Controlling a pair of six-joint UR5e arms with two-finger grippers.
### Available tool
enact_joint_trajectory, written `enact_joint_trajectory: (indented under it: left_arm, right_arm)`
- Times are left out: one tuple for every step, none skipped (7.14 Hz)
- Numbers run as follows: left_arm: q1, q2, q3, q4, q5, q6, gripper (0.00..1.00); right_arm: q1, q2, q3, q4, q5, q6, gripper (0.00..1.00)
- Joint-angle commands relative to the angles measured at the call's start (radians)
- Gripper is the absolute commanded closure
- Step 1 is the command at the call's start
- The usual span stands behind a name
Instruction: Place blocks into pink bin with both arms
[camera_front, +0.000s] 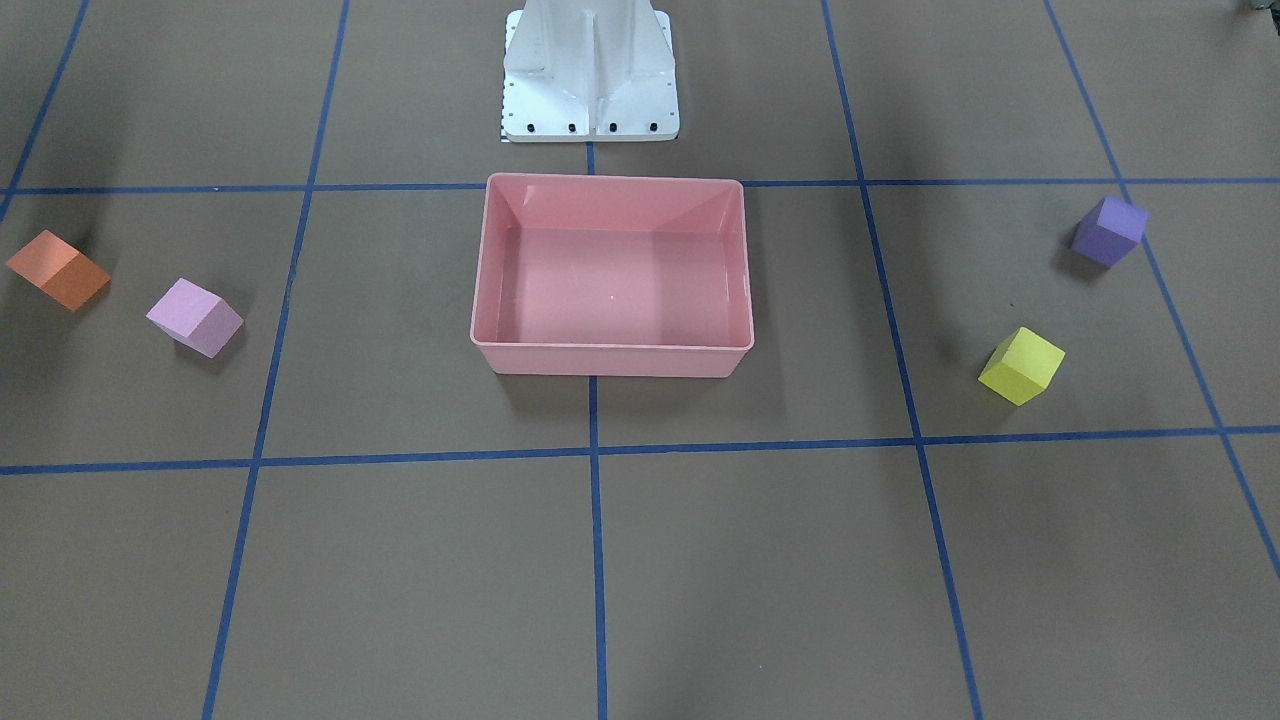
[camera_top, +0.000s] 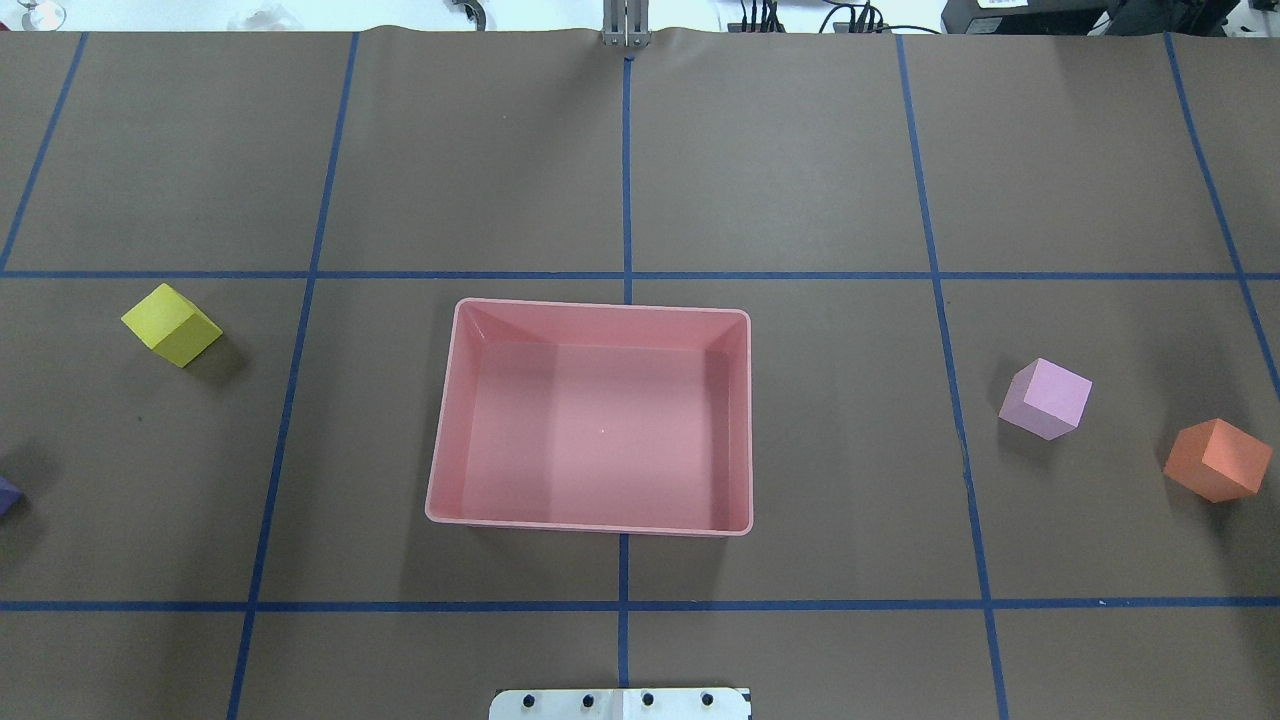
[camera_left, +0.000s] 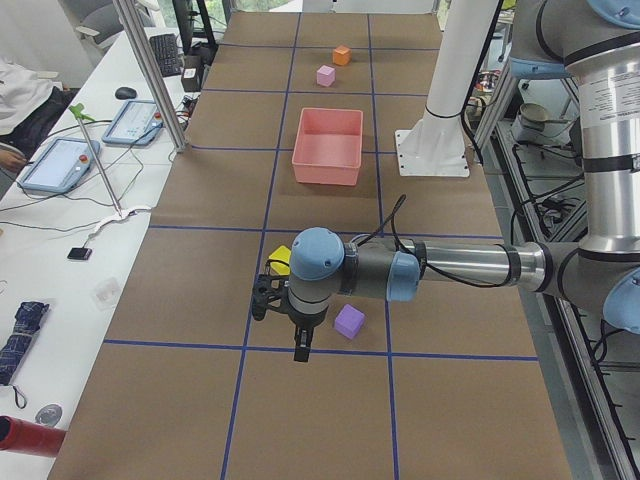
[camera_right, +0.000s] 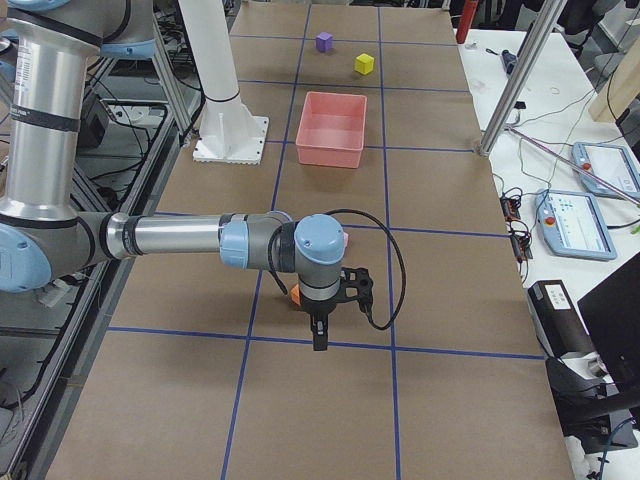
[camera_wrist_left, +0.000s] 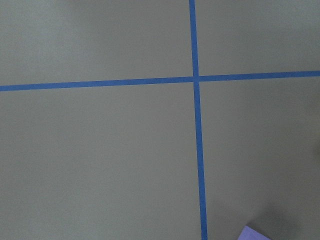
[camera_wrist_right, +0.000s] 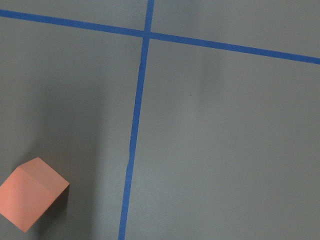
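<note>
Yellow block (camera_top: 171, 324) lies approx 10 o'clock from pink bin (camera_top: 590, 527) in the overhead view. Purple block (camera_top: 6, 494) is at 8-9, cut by the frame edge. Lilac block (camera_top: 1045, 399) is at 3 and orange block (camera_top: 1217, 460) at 3-4, further out. All four rest on the table (camera_top: 800, 150), well apart from the bin; nothing is in it yet.

Risks: cubes sit skewed vs the tape grid, so a gripper not yawed to match could pinch corners and the soft foam may twist or pop out. Both arms reaching the bin together could clash over it. A high drop may bounce out of the shallow tub.

Left gripper (camera_left: 300, 340) hangs over the table just beside the purple block, touching nothing. Right gripper (camera_right: 319, 338) hangs near the orange block, w/ nothing held. Jaw width: can't tell for either, as only the side views show them.
</note>
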Motion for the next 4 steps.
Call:
enact_joint_trajectory:
  left_arm:
    - [0.005,0.000,-0.008,0.000,-0.029,0.000,0.00]
    - [0.005,0.001,-0.008,0.002,-0.052,0.000,0.00]
    - [0.005,0.000,-0.009,0.002,-0.051,0.000,0.00]
    - [0.005,0.000,-0.023,-0.023,-0.051,-0.002,0.00]
  right_arm:
    - [-0.001,0.000,0.001,0.000,0.005,0.000,0.00]
    - [-0.001,0.000,-0.001,0.000,0.005,0.002,0.00]
    - [-0.001,0.000,-0.001,0.000,0.005,0.006,0.00]
    - [-0.001,0.000,-0.001,-0.002,0.004,0.005,0.00]
